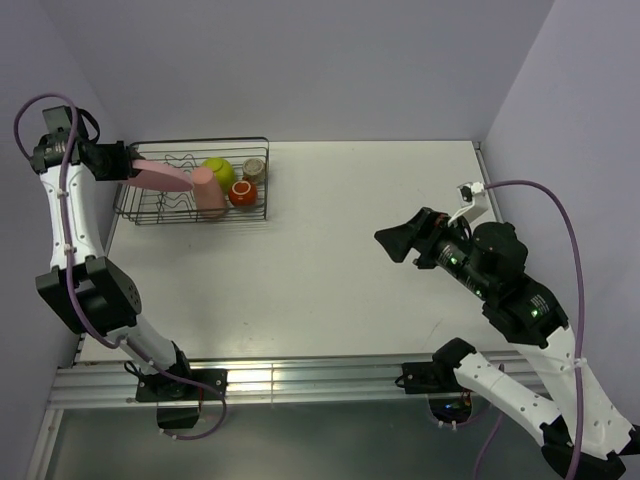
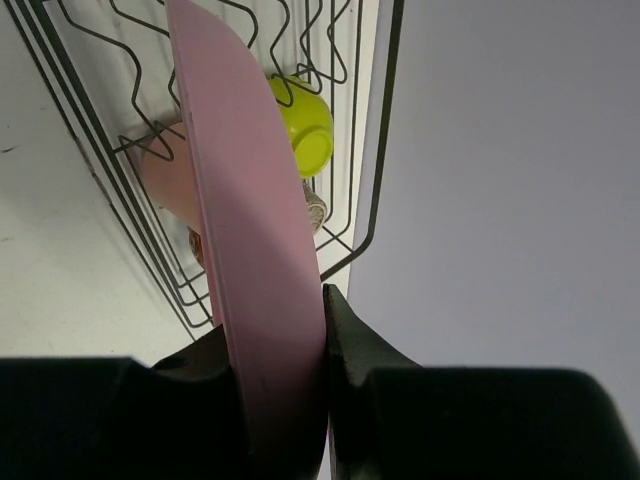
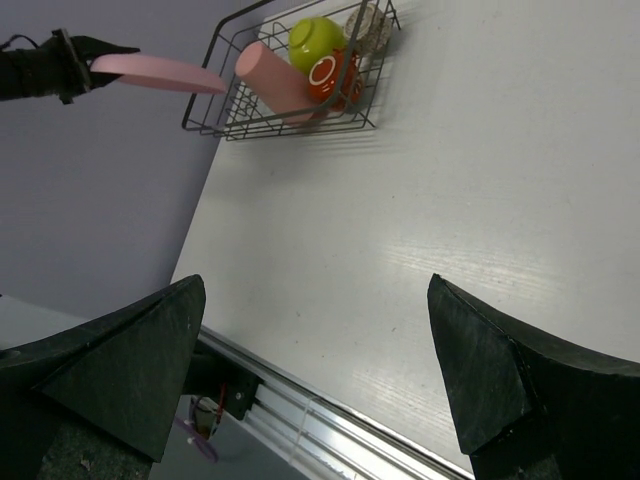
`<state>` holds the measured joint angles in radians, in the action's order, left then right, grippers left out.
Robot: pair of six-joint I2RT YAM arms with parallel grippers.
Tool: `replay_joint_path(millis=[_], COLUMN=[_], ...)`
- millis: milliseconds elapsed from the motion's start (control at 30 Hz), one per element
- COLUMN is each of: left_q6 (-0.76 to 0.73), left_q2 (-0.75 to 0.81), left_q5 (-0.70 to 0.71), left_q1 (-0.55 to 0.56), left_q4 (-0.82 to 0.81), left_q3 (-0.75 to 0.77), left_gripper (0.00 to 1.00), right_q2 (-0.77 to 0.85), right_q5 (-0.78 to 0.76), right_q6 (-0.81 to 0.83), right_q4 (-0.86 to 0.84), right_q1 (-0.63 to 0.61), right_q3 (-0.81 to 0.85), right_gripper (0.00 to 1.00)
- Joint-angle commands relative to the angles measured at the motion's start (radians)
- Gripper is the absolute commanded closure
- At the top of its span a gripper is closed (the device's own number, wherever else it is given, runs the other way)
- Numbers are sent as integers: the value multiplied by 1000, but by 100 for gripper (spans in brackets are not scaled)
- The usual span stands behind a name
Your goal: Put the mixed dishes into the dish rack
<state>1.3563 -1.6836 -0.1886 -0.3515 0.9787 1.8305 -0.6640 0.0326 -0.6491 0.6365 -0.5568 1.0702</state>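
Plate (image 2: 255, 250) in left gripper (image 2: 276, 335); mug (image 3: 328, 78) marking unreadable

White table (image 1: 330, 270), matte, faint grain. Lavender walls on three sides: back wall (image 1: 300, 60), left wall (image 1: 15, 50), right wall (image 1: 590, 80). Aluminium rail (image 1: 300, 378) along the near edge, grey floor (image 1: 320, 440) below. Light soft and even.

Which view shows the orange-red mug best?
Right wrist: the orange-red mug appears largest and clearest, in the dish rack beside the salmon-pink cup. Top external shows it smaller; in the left wrist view the pink plate hides it.
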Motion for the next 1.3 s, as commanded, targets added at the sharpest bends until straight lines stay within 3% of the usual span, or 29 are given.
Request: replay_joint_path(millis=[0,300,567,1267], left_q6=[27,35,47,98], left_q2=[28,-39,-33,-50], left_q5=[35,78,107,228], left_q1=[16,49,63,120], left_q4=[-116,-127,-164,-117], left_q3=[-29,6,-79,-83], left_gripper=[100,100,100,100], right_q2=[27,24,-8,-85], right_q5=[-52,-69,-69,-57], right_q6=[8,26,51,111], right_q4=[15,43,31,19], right_q1=[-3,-3,-3,-3], right_q3=[-1,-6,2,30], right_gripper=[0,0,0,0])
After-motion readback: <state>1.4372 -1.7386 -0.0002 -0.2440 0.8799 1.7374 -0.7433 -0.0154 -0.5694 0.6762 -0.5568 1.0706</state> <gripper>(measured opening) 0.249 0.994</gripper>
